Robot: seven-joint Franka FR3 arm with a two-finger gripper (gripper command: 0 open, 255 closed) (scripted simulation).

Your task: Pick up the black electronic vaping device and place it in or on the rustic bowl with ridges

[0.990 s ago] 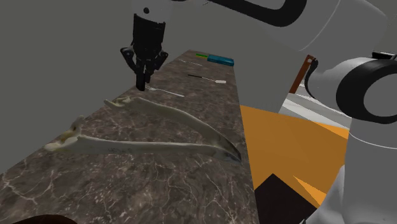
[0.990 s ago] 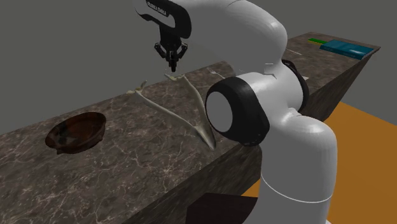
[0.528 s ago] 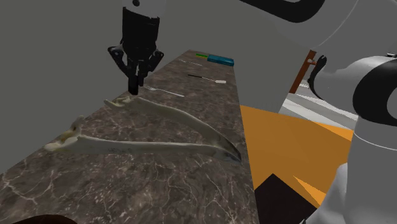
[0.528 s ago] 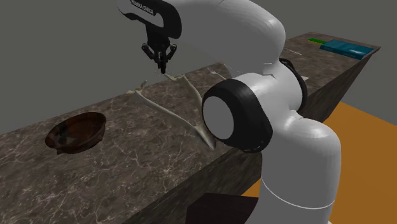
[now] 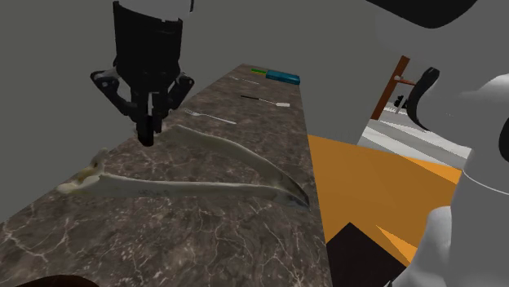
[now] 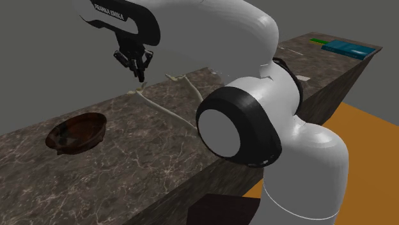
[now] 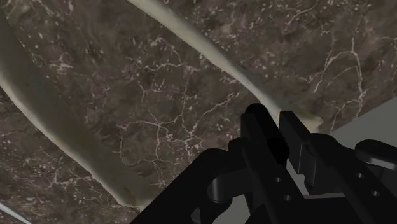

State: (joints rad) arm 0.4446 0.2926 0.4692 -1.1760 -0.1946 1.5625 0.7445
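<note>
My black gripper (image 5: pixel 147 134) hangs above the dark marble counter (image 5: pixel 220 236), its fingers drawn together on a slim black piece, the vaping device (image 5: pixel 146 129), which is hard to tell apart from them. In the second exterior view the gripper (image 6: pixel 139 77) is up and to the right of the dark brown ridged bowl (image 6: pixel 77 133), which rests on the counter near its left end. In the wrist view the gripper (image 7: pixel 280 124) has its fingertips close together over the marble, near the counter's edge.
Two long pale curved bone-like pieces (image 5: pixel 204 183) (image 6: pixel 167 112) (image 7: pixel 44 127) lie on the counter below the gripper. A teal box (image 5: pixel 281 77) (image 6: pixel 348 48) and a thin white-tipped stick (image 5: pixel 265 100) lie at the far end. Orange floor (image 5: pixel 375 187) runs beside the counter.
The gripper has travelled along the counter toward the shoulder view's left and nearer that camera; in the second exterior view it has moved left, closer to the bowl. Its fingers stay together.
</note>
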